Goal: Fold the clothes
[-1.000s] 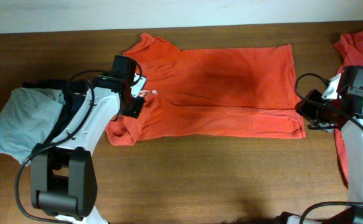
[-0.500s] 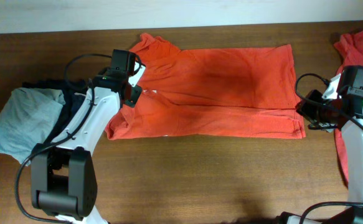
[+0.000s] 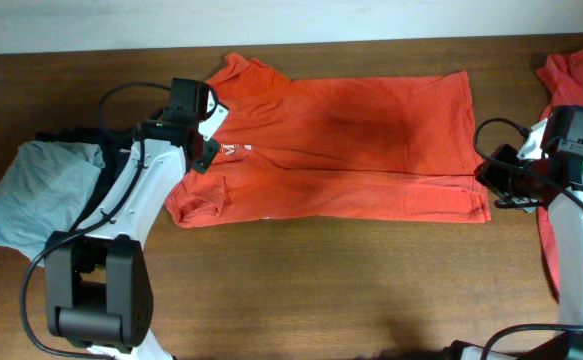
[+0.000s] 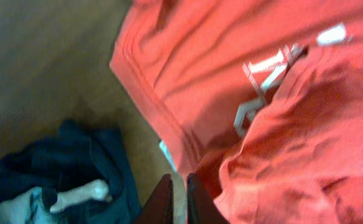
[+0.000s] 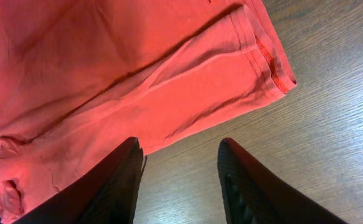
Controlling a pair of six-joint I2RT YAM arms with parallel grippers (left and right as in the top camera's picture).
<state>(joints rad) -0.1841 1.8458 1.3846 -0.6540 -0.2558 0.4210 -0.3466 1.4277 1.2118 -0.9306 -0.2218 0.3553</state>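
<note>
Over the last second my left gripper (image 4: 178, 198) has pulled back toward the far-left side of the table (image 3: 321, 290), and the sleeve (image 3: 193, 200) of the T-shirt (image 3: 361, 150) has slid a little leftward and lies flatter. Its fingers (image 4: 162, 200) are pressed almost together, with only a sliver between them, in the air above the sleeve; I cannot tell whether any cloth is caught there. Just beyond the tips, white print (image 4: 262, 93) runs across the orange-red fabric. Beside the sleeve, on my left, a navy garment (image 4: 100, 162) lies bunched against a pale grey garment (image 3: 36, 195). The T-shirt itself is spread across the far middle of the table, collar end toward my left arm. My right gripper (image 5: 181, 180) has not moved: its jaws are part open over bare wood, holding nothing, just beside the hem corner (image 5: 274, 68). A second T-shirt (image 3: 571, 70) lies crumpled at the far right.
</note>
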